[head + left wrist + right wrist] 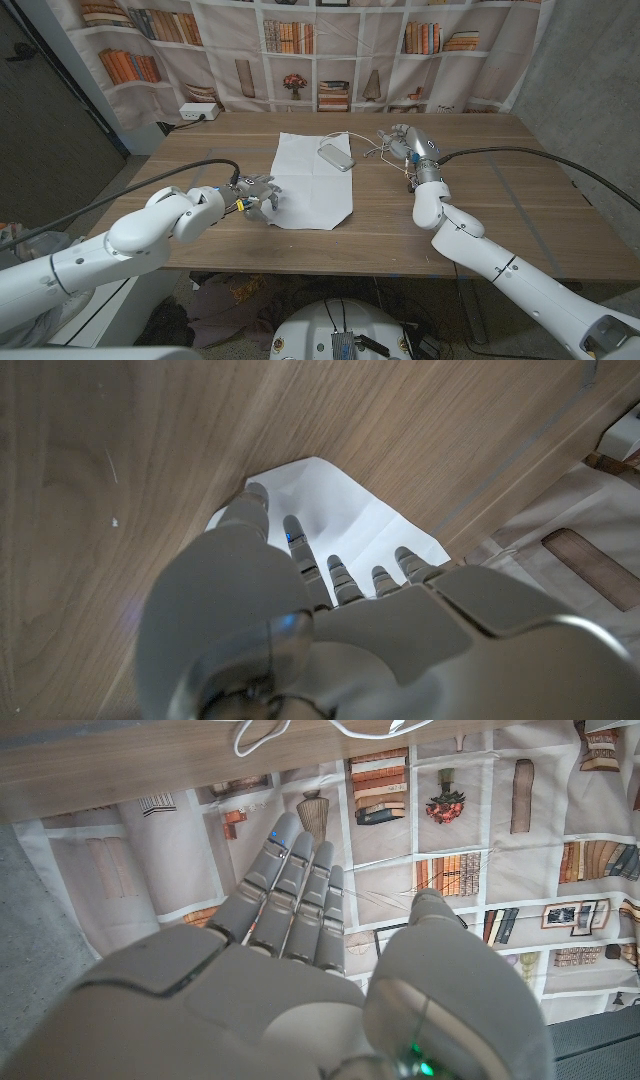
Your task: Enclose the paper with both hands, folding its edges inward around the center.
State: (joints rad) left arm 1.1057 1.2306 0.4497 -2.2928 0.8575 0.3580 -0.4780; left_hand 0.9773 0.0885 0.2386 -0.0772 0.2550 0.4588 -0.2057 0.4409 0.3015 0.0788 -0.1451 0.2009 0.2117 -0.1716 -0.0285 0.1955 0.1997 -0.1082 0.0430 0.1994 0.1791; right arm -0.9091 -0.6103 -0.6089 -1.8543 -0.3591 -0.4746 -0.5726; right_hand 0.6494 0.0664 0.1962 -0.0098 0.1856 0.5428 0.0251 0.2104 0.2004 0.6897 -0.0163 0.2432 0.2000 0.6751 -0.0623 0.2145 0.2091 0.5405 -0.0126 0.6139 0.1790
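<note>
Head view: white paper (313,180) flat at middle of wooden worktop (500,215). Left hand (255,196) at paper's near left corner, fingers extended, touching edge; grasp hard to make out, cannot tell if pinching. Right hand (405,145) well apart, beyond paper's far right corner, fingers partly curled, released, holding nothing. Small grey object (336,157) with white cable (375,152) on paper's far edge.

Left wrist view: fingertips (256,495) over paper (340,510), contact hidden.
</note>
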